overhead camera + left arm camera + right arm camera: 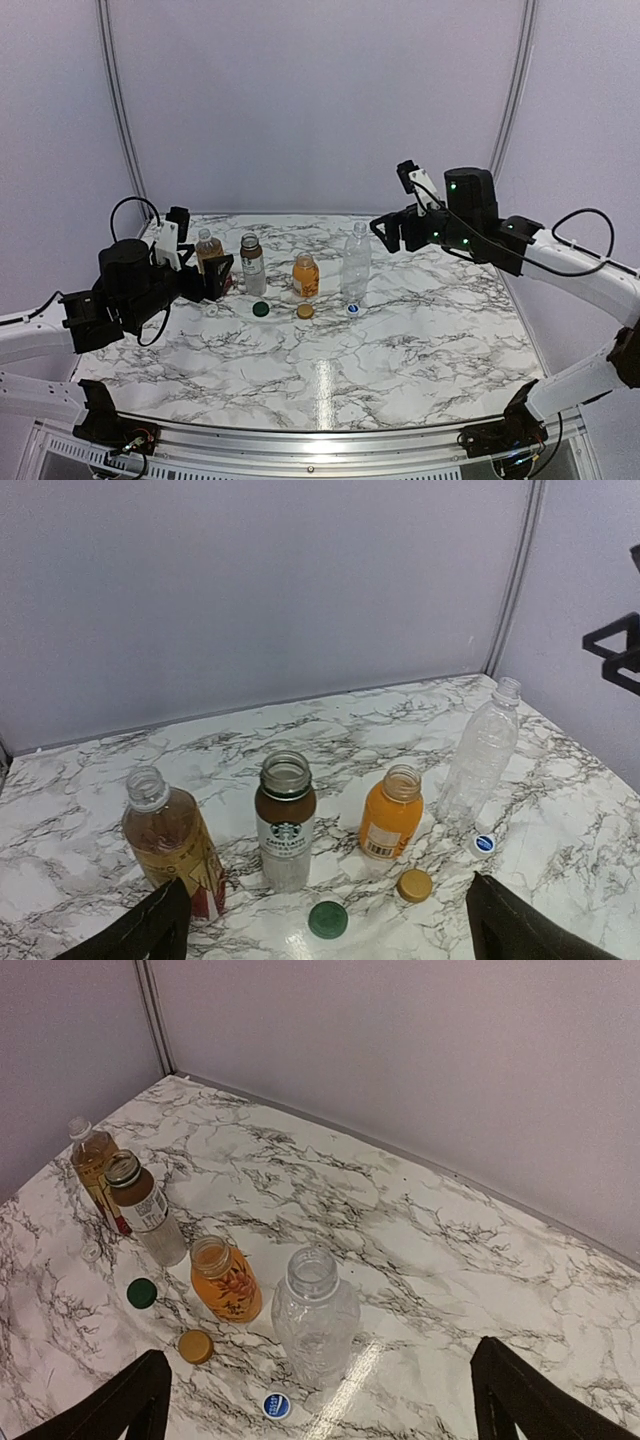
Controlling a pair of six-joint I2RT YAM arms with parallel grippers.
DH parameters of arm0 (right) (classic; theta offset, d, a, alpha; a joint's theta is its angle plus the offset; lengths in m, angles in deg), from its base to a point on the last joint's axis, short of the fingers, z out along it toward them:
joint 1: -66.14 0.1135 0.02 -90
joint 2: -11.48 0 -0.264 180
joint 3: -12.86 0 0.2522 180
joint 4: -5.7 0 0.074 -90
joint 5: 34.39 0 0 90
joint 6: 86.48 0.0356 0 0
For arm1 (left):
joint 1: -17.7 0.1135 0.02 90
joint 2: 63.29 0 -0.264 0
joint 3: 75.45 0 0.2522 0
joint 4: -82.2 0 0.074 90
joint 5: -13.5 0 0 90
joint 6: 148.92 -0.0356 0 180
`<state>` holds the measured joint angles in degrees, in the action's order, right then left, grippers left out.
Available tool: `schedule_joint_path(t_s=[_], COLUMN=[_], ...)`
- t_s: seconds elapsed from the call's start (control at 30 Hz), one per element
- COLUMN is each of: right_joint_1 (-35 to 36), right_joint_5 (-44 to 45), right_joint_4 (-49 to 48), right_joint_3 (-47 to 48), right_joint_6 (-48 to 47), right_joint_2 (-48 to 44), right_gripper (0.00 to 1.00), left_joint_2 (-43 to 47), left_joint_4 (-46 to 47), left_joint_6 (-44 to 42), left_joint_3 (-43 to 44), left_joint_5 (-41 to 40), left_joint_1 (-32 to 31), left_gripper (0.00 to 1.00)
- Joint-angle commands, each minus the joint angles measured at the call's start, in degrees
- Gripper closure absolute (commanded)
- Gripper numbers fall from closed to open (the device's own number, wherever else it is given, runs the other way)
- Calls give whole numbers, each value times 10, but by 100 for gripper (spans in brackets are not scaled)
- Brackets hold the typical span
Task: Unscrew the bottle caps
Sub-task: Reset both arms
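The 4 bottles (305, 277) are standing uncapped in a row, and the 4 bottle caps (261, 309) are lying on the table (400, 340) just in front of them. The left gripper (212, 275) and right gripper (388, 232) are both gaping wide, holding nothing. With the unscrewing seemingly finished, I am advising lifting both arms away slowly, avoiding the light bottles.

From the top, the left gripper (205, 282) hid the base of the tea bottle (208, 246). In the wrist views, the bottom edge cut off its fingers (150, 925) and those of the right gripper (320, 1360). Print on the white-and-blue cap (277, 1405) was too small to read.
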<state>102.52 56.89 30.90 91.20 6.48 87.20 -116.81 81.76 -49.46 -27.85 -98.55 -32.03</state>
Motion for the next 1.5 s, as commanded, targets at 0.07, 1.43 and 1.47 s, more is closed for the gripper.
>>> schedule_joint_path(t_s=[0.07, 1.43, 1.47], right_joint_1=[-5, -14, -15], right_joint_5=[72, 139, 140], right_joint_4=[26, -95, -97], right_joint_3=[-50, -272, -274], right_joint_6=[-2, 29, 29], right_joint_2=[-90, -273, -280], right_gripper=[1, 1, 1], left_joint_2=[63, 158, 170], left_joint_4=[-53, 2, 2], left_joint_6=[-4, 3, 3], left_joint_3=[-8, -111, -114], left_joint_5=[-59, -103, -103], left_joint_1=[40, 104, 104], left_gripper=[1, 1, 1])
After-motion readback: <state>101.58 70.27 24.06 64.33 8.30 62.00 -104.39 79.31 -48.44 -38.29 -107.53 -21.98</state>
